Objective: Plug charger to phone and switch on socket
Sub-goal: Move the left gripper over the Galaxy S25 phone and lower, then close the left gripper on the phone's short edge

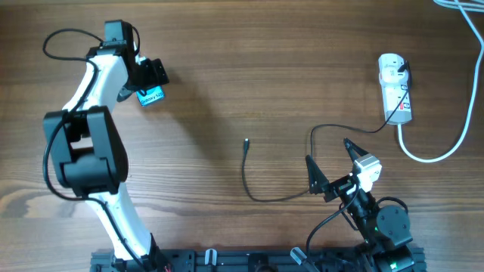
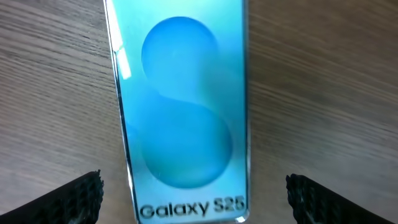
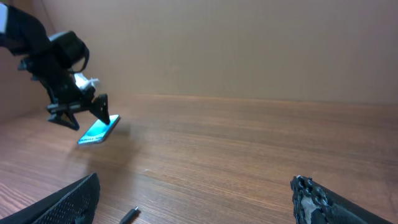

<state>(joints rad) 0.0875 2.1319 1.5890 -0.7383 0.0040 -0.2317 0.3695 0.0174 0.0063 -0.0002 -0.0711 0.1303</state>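
The phone point(image 1: 151, 96) is lying on the wooden tabletop point(image 1: 227, 68) at the far left, its teal-green screen facing up and the "Galaxy S25" lettering showing at the end nearest the left wrist camera. The left gripper point(image 1: 155, 74) is hanging directly over it with its jaws spread wide. In the left wrist view the two ribbed fingertips point(image 2: 81, 194) are standing on either side of the phone point(image 2: 183, 112), clear of its white edges, so nothing is being grasped. From the right wrist camera, the left gripper point(image 3: 81, 111) is showing just above the phone point(image 3: 98, 129), which is looking slightly tilted there; whether one end is lifted off the wood I cannot tell.

The charger point(image 1: 265, 198) is trailing across the middle of the tabletop. Its small connector tip point(image 1: 246, 141) is lying free near the centre, well apart from the phone. From there the thin black cable is looping down toward the near edge, passing by the right gripper point(image 1: 331, 160) and running up to the black plug point(image 1: 405, 70), which is sitting on the socket point(image 1: 394, 89) at the far right. A thick white cord point(image 1: 439, 157) is curving away from the socket.

The right gripper point(image 3: 196, 199) is also standing fully released and holding nothing, with the connector tip point(image 3: 129, 215) resting on the wood low between its fingers in its own view.
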